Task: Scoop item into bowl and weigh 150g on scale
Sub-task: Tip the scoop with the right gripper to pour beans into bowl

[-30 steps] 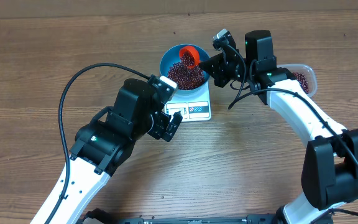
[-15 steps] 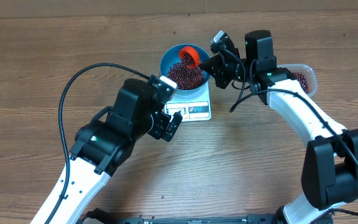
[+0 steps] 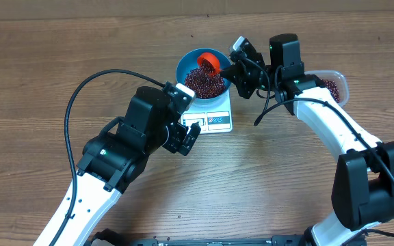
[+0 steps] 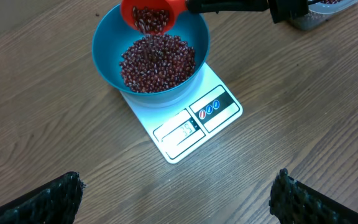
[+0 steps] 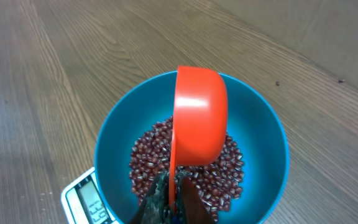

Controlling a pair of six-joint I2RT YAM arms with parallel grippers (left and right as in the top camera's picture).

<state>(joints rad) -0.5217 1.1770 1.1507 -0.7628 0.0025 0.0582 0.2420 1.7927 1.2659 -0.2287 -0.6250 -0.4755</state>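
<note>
Right claw [image 5: 169,190]: clamped on handle of orange scoop [image 5: 197,118], held tipped over blue bowl [image 5: 266,143]. Beans [image 4: 157,62]: lay heaped in bowl, more in scoop. Bowl sat on white scale [image 4: 194,127]. Left claw [image 3: 187,139]: spread apart, empty, above surface [image 4: 303,124] beside scale.

The beans [image 4: 157,62] are dark red-brown, the bowl [image 4: 106,59] blue, the scale [image 4: 146,119] white, the scoop [image 5: 197,118] orange-red (counter [image 4: 55,137]: brown wood grain).

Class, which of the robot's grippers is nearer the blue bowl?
Right. The right gripper holds a red scoop tipped over the bowl, beside its rim. The left gripper hangs open off the scale's display end, clear of the bowl.
</note>
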